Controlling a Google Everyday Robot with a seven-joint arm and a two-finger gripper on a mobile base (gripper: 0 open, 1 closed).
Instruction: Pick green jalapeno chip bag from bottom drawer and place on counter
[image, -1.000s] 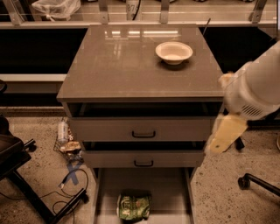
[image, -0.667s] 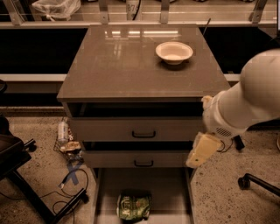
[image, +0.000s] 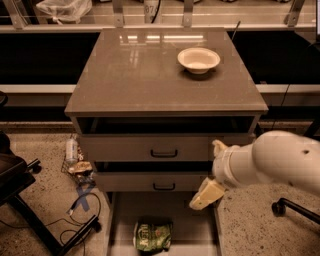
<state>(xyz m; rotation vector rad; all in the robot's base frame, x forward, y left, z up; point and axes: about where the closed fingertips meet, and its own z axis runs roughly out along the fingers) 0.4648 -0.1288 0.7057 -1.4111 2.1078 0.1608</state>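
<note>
1. Bottom centre: we note the green jalapeno chip bag (image: 152, 236) lying flat in the pulled-out bottom drawer (image: 120, 220), reachable from above.
2. The gripper (image: 206, 194) hovers up and to its right, apart from it; we cannot tell its grip state.
3. Upper centre: the counter (image: 140, 75) holds a white bowl (image: 198, 59) at its right.

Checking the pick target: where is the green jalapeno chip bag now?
The green jalapeno chip bag lies in the open bottom drawer, bottom centre of the camera view, below the two handled drawers; the gripper hangs up and right of it.
</note>
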